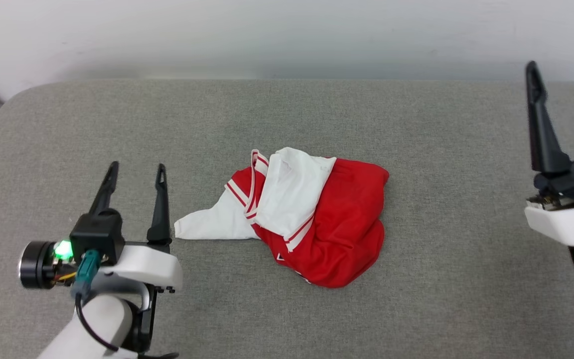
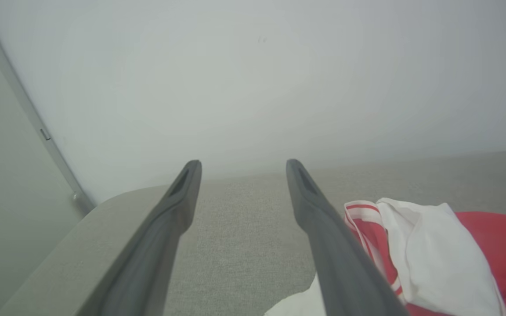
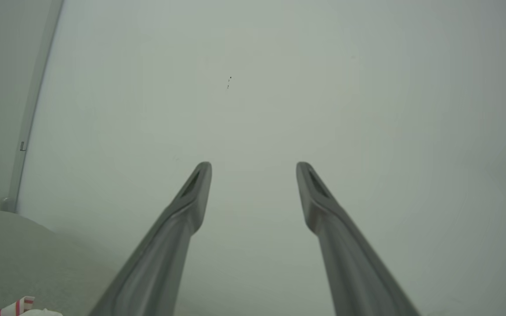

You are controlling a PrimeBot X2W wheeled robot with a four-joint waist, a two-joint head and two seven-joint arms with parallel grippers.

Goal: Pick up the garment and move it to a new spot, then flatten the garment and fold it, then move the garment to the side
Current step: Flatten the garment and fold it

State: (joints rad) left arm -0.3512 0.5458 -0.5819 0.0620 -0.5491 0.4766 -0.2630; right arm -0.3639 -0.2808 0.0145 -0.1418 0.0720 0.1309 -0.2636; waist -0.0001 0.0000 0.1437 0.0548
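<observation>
Garment (image 1: 312, 219) lay crumpled on the grey pad (image 1: 287, 109), both grippers clear of it.
Head view: left gripper (image 1: 137, 166) sat near the garment's left and right gripper (image 1: 565, 54) well off its right, both with jaws wide and empty. Left wrist view added its striped trim beside one finger. Right wrist view caught a scrap of it, low left.

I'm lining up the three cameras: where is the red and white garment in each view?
Head view: the garment, crumpled, at the centre.
Left wrist view: garment at lower right.
Right wrist view: a scrap in the bottom left corner.
Shared landmark: the grey fabric surface under it.
</observation>
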